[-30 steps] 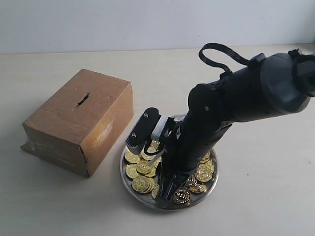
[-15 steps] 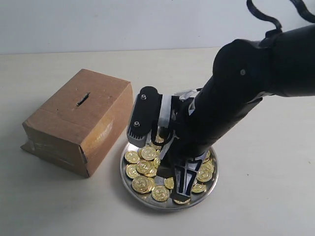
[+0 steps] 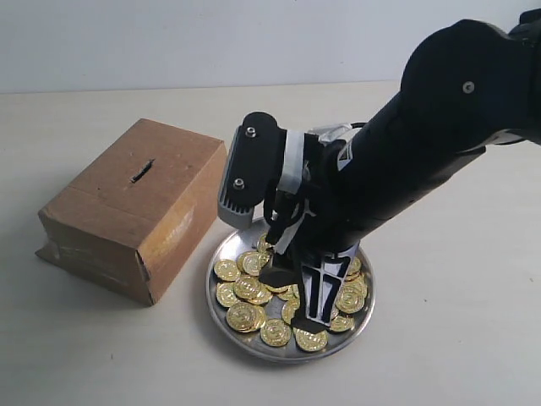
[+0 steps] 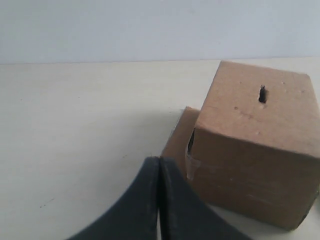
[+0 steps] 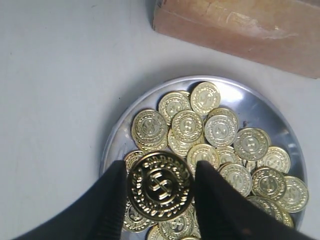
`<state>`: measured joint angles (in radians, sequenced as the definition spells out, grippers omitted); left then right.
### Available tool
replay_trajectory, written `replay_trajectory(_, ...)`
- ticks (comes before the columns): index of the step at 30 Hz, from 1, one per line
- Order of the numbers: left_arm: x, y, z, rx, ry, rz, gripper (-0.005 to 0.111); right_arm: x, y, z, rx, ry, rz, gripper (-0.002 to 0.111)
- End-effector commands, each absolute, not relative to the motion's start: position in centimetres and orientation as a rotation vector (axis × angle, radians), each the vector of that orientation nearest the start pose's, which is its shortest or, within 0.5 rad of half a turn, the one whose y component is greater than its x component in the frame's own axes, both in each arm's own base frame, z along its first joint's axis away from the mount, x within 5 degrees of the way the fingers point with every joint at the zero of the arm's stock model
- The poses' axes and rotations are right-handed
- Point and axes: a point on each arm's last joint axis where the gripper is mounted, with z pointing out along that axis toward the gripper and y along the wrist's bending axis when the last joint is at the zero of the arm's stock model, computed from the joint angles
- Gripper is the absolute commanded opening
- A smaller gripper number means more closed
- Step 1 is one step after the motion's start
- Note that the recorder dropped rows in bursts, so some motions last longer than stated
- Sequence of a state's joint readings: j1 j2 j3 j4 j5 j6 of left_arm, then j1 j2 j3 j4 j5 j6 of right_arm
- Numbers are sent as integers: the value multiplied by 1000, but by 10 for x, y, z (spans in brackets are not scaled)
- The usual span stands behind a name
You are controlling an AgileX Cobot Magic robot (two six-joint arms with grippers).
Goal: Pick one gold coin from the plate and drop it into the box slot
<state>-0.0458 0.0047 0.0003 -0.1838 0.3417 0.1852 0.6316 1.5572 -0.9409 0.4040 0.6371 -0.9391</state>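
Note:
The shiny silver plate holds several gold coins and sits beside the brown cardboard box. The box slot is a dark slit in the box's top. My right gripper hangs just above the pile, shut on one gold coin held by its edges between both fingers, clear of the other coins. Below it lie the plate and the box's side. My left gripper is shut and empty, facing the box and the slot. It is outside the exterior view.
A pale tabletop surrounds the box and plate, ending at a light wall behind. The big black right arm leans over the plate from the right. A flap of cardboard sticks out at the box's base.
The right arm has swung and its wrist has risen above the plate, lifting the fingers off the coin pile. More coins show at the plate's front. The box has not moved.

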Motion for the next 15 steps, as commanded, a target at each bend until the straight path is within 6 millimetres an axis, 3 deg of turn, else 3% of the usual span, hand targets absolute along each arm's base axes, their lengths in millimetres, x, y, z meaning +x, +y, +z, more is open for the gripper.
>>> replay_trajectory(1,55,-11,195,-158,1689,-354,0,229,195,221,-1619,2123,326,20)
replay_trajectory(5,56,-9,207,-498,1508,-679,0,229,195,221,-1627,2113,322,20)
replay_trajectory(7,56,-6,211,-594,1439,-748,0,229,195,221,-1627,2109,319,20)
replay_trajectory(11,56,-7,210,-610,1449,-785,0,229,195,221,-1624,2106,317,20)
replay_trajectory(13,59,-15,203,-588,1582,-808,0,230,195,222,-1621,2101,313,20)
replay_trajectory(15,64,-19,211,-525,1675,-777,0,230,195,222,-1618,2098,311,20)
